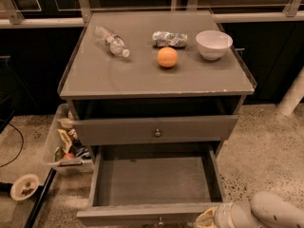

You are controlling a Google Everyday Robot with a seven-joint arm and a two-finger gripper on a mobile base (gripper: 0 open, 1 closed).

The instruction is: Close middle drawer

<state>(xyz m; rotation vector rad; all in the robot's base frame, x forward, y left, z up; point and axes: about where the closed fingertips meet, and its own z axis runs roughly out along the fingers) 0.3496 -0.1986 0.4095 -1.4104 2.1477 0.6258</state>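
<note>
While the middle drawer (152,182) sticks out, the gripper (207,219) sits by its front's right end, so the push goes straight back. Clenched or not, can't tell.

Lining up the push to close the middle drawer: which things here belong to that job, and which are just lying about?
Job:
middle drawer, pulled out
claw, at its front's right end

Lying about:
water bottle
orange
white bowl
silvery can
top drawer
floor bin

Smooth white rounded arm (274,213) ends in cream jaws at bottom right.
</note>
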